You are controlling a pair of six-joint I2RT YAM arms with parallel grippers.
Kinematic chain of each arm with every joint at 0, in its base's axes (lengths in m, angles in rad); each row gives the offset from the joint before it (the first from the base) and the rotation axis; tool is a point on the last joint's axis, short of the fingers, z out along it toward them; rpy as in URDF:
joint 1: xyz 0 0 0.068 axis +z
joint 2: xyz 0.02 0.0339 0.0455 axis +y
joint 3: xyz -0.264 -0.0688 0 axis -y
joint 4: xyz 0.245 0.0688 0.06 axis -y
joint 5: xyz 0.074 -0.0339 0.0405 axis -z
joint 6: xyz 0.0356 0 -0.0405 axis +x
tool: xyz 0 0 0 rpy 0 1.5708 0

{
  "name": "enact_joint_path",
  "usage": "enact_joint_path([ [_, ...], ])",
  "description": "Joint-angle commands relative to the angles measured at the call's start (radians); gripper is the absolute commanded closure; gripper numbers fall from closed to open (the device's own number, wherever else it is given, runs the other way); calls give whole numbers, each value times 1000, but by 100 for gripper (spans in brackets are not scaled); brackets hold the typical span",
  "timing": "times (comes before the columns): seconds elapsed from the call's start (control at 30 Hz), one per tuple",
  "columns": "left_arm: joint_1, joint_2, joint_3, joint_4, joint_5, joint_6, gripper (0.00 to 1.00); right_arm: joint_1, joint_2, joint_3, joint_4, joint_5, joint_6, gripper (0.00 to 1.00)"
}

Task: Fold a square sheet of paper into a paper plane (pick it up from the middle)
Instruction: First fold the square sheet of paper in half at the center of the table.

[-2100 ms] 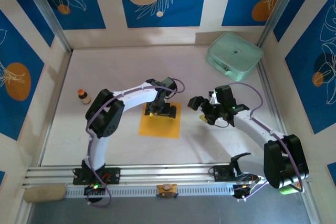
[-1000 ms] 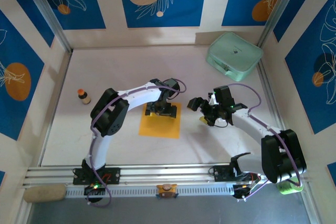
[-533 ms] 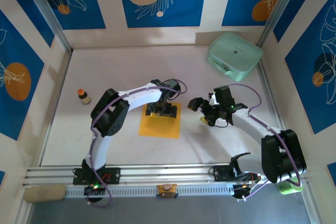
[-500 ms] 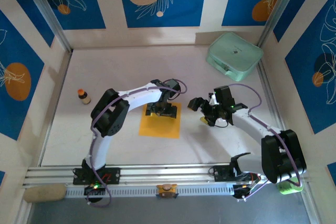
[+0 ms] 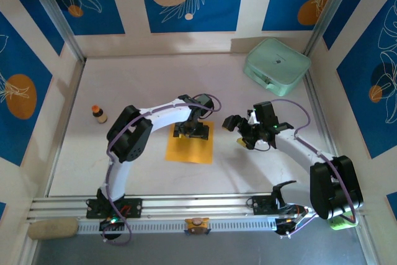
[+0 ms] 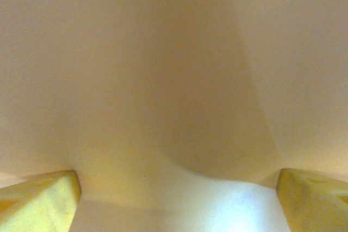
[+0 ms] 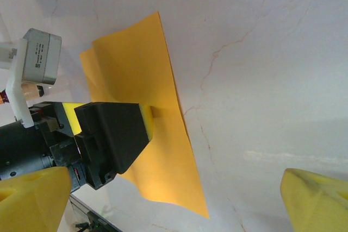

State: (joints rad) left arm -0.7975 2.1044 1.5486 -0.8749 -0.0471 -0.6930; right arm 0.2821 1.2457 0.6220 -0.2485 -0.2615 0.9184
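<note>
Left pincer (image 5: 192, 133) lowered onto square sheet of paper (image 5: 189, 149), right pincer (image 5: 234, 132) spread

- mint-green rounded case (image 5: 276, 66) lies at two o'clock on the counter (image 5: 149, 79)
- small brown orange-capped bottle (image 5: 98, 114) stands upright at nine o'clock

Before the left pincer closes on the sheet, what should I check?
1. Left pincer on the middle of the square sheet of paper: ok, roughly.
2. Its jaws open, pads on the paper: ok.
3. Paper humped between pads: ok, soft ridge in left wrist view.
4. Sheet lifted: not ok, lies on the table.
5. Right pincer open, apart from sheet: ok.
6. Mint-green case, bottle well away: ok.
</note>
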Motion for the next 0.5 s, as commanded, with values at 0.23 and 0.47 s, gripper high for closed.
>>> enact_joint_path([
  [0.23, -11, -55, -85, 92, 18, 20, 42, -2, -62, 24, -44, 54, 17, 1],
  [0.47, -8, -168, -135, 204, 59, 29, 58, -9, -107, 21, -67, 100, 34, 1],
])
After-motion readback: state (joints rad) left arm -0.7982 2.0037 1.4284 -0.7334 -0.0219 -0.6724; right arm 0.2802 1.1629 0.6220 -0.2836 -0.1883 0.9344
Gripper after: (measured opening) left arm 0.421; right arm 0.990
